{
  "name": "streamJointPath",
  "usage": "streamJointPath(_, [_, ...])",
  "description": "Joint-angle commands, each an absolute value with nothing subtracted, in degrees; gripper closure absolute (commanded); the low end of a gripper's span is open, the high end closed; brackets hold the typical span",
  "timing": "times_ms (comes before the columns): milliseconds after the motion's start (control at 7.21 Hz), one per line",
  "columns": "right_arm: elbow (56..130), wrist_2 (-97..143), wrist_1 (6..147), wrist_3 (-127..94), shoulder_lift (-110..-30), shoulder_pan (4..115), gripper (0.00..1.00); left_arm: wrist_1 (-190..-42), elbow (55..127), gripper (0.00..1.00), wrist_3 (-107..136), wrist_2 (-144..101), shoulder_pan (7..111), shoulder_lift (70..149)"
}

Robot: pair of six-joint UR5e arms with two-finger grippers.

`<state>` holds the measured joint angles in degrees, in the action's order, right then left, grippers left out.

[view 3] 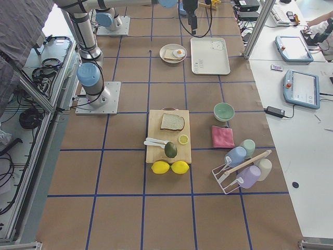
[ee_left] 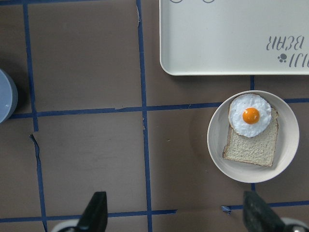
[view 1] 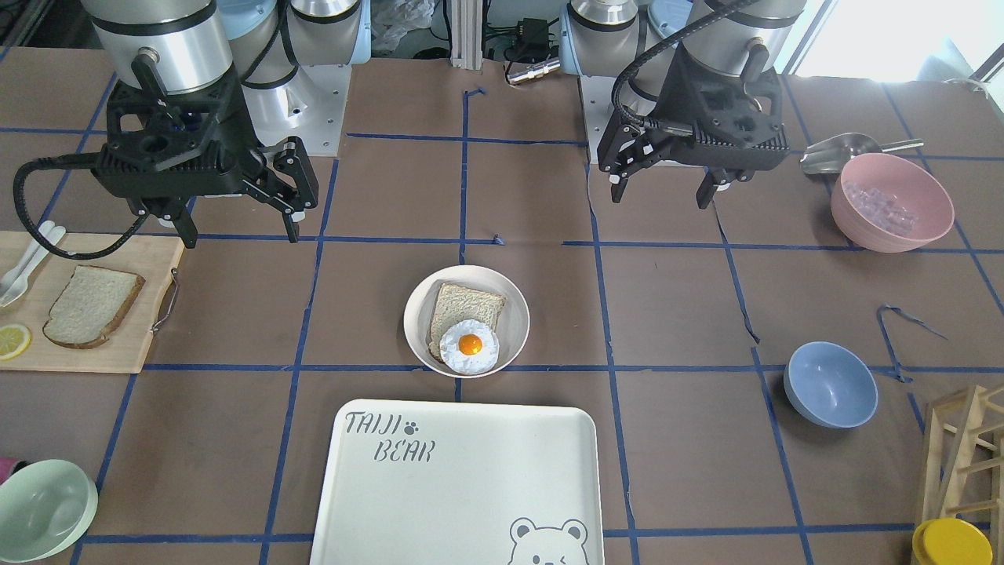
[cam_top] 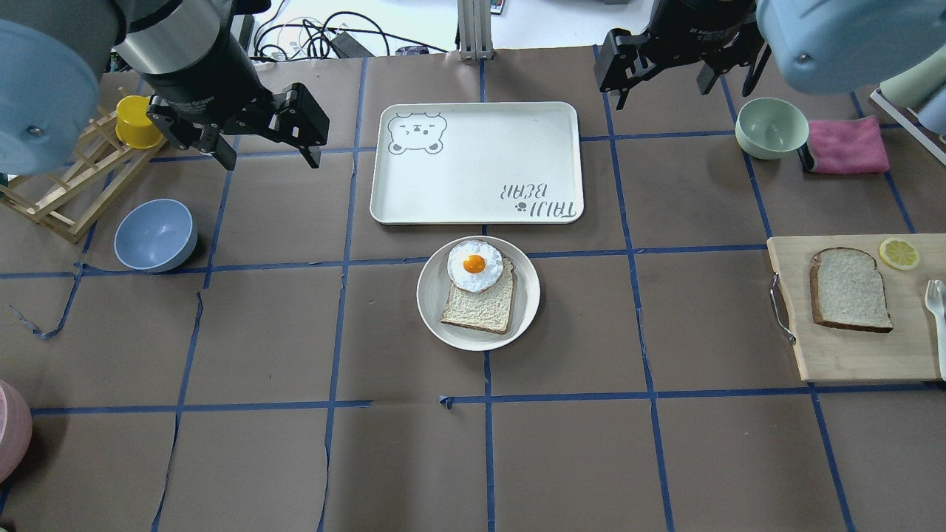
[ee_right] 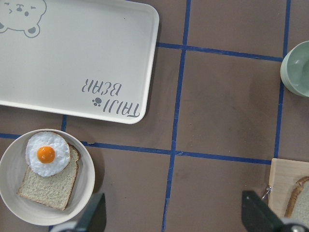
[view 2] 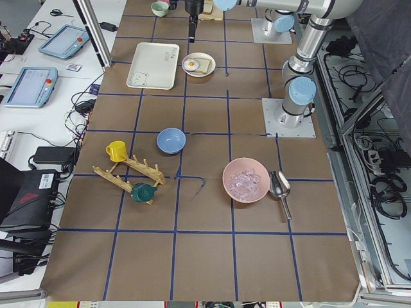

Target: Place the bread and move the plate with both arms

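Note:
The bread (cam_top: pixel 850 290), a dark-crusted slice, lies flat on a wooden cutting board (cam_top: pixel 850 355) at the table's right end; it also shows in the front view (view 1: pixel 92 306). The cream plate (cam_top: pixel 430 295) sits mid-table and holds a smaller pale slice (cam_top: pixel 480 307) with a fried egg (cam_top: pixel 474 264) on top. The plate also shows in the front view (view 1: pixel 514 333) and both wrist views (ee_left: pixel 217 140) (ee_right: pixel 9 169). My left gripper (cam_top: pixel 270 159) (view 1: pixel 661 196) (ee_left: pixel 176 215) is open and empty, high above the table left of the tray. My right gripper (cam_top: pixel 665 85) (view 1: pixel 240 234) (ee_right: pixel 176 217) is open and empty, high to the tray's right.
The "TAIJI BEAR" tray (cam_top: pixel 477 162) lies just beyond the plate. A lemon slice (cam_top: pixel 899 253) and a white utensil share the cutting board. A green bowl (cam_top: pixel 771 127), pink cloth (cam_top: pixel 846 144), blue bowl (cam_top: pixel 155 235), wooden rack (cam_top: pixel 59 192) and pink bowl (view 1: pixel 892 202) stand around.

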<state>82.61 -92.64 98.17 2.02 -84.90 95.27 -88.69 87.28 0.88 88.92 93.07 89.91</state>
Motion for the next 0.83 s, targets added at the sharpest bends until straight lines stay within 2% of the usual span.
streamJointPath(0, [82.62,-92.64,98.26,2.02,-84.82,95.27,0.00,-88.68,87.28,0.00,0.79,88.86,93.08,89.91])
streamJointPath(693, [82.71,-92.72,97.83,3.15,-84.81,92.39,0.00,-88.68,87.36,0.00,0.79,88.68,93.08,89.91])
